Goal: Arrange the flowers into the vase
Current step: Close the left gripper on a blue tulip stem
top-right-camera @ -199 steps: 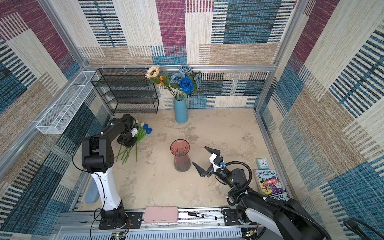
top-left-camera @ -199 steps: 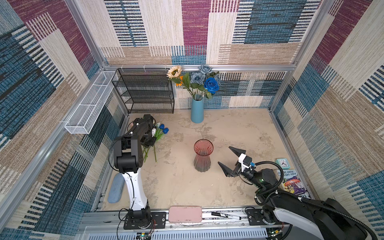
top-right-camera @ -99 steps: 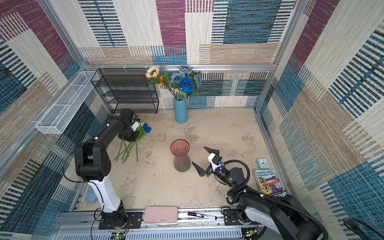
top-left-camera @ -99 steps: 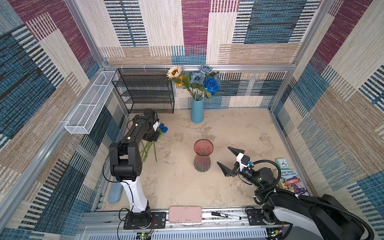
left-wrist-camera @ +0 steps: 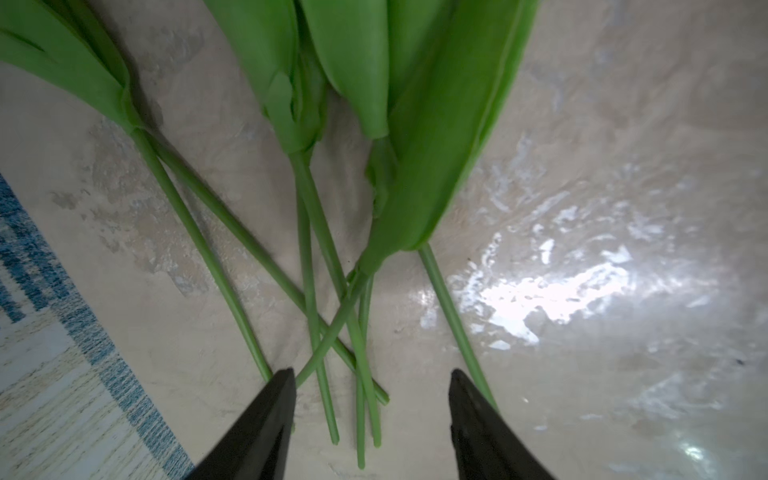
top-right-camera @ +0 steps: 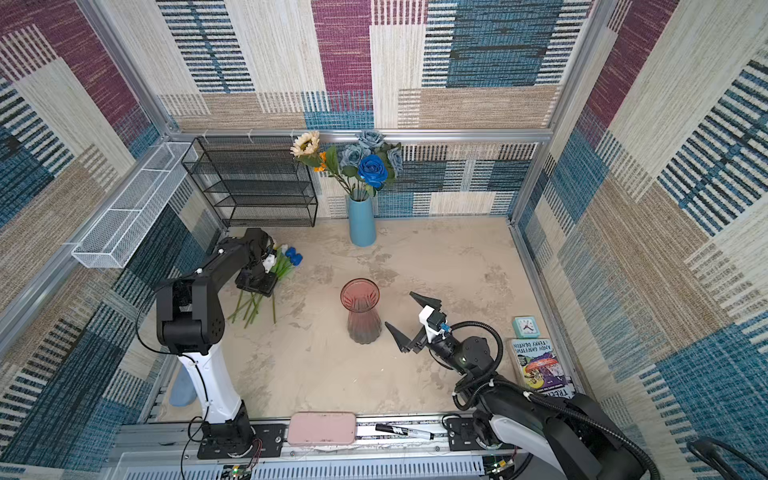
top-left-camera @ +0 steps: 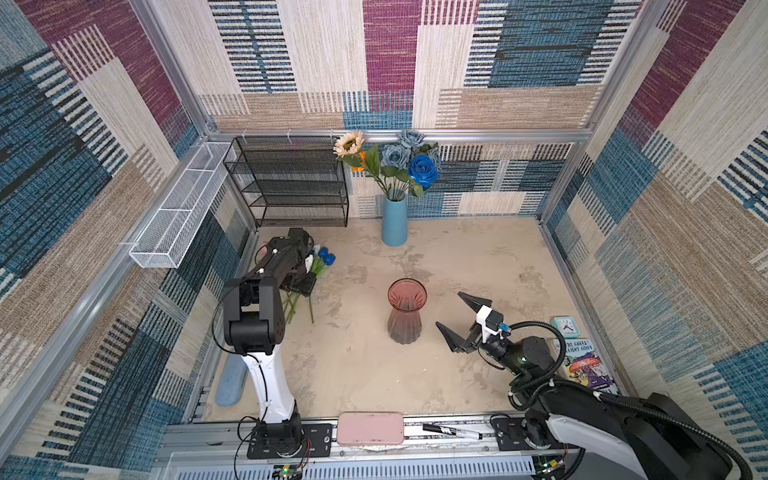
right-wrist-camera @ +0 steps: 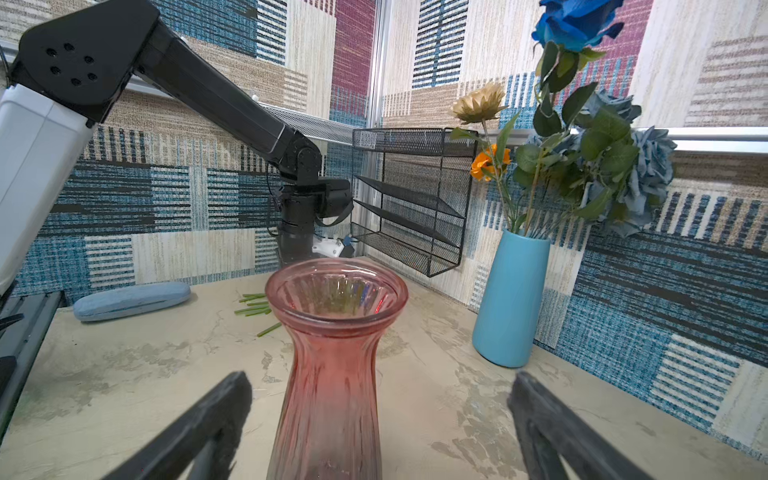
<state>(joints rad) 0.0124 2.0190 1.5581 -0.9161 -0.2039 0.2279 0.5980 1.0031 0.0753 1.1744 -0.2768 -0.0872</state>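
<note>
Left fingers (left-wrist-camera: 257, 432) apart over tulips (left-wrist-camera: 415, 166) — slim crossed green stems, broad leaves.

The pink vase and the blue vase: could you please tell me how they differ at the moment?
The pink vase is see-through ribbed glass with a flared mouth; the blue vase is opaque, smooth and nearly straight-sided. The pink vase is empty, while the blue vase holds flowers. The pink vase stands in the middle of the table; the blue vase stands by the back wall. Both are upright.
</note>
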